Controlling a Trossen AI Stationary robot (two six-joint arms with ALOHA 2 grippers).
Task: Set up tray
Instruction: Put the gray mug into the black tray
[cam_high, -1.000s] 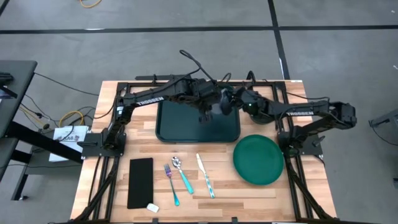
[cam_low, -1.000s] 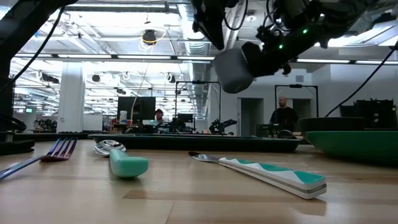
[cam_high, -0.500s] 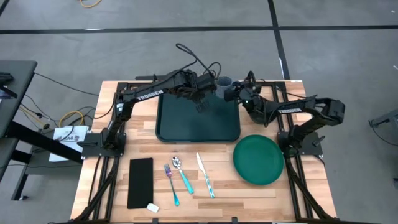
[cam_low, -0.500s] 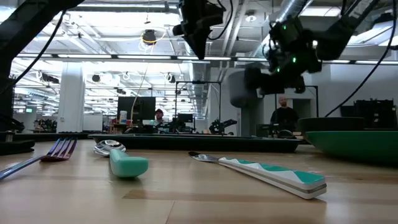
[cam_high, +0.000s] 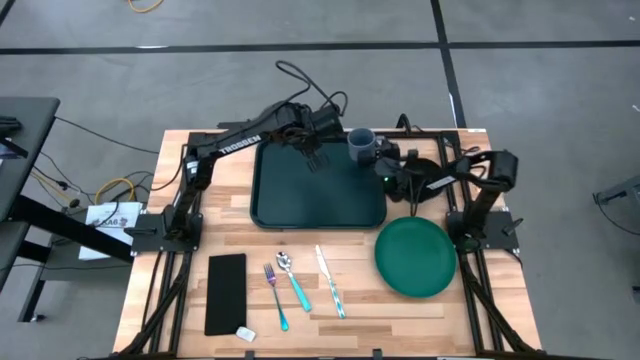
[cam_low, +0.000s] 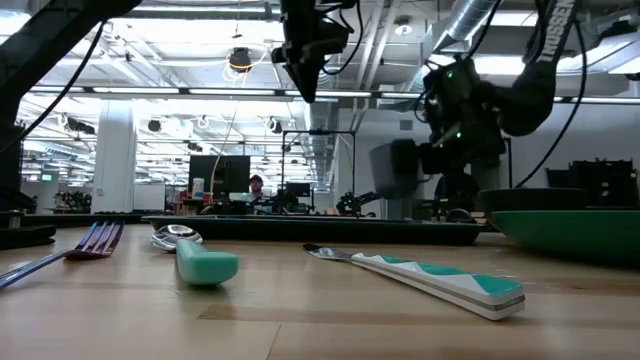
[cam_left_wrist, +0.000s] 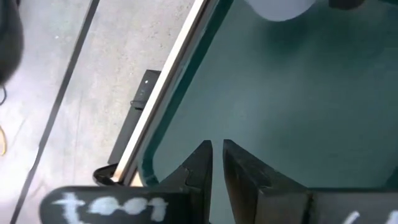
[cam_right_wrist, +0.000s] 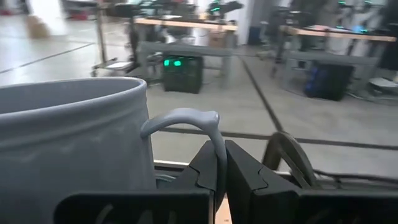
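1. A black napkin (cam_high: 225, 292) lies at the near left of the wooden surface (cam_high: 490, 310), its length running front to back, with a small white piece (cam_high: 242, 334) just off its near corner
2. Right of it lie a fork (cam_high: 275, 295), a spoon (cam_high: 293, 281) and a knife (cam_high: 330, 281), side by side, handles toward the near edge
3. The left gripper (cam_high: 313, 158) hangs above the far middle part of the tray (cam_high: 318, 192); its fingers (cam_left_wrist: 200, 163) stand almost together with only a thin slit between them, holding nothing, and point down at the tray's floor near its rim
4. The tray sits at the middle of the surface toward its far side, flat, its longer side running left to right and its rim square with the surface edges; it lies below the left gripper and just to the left of the right one, and it carries nothing
5. A grey mug (cam_high: 361, 146) is at the tray's far right corner, upright, mouth up; I cannot tell whether it touches the tray
6. The right gripper (cam_high: 383, 156) is at the mug's right side, its fingers (cam_right_wrist: 205, 168) pinched on the mug's looped handle
7. A round green plate (cam_high: 415, 257) lies near the tray's near right corner, apart from it
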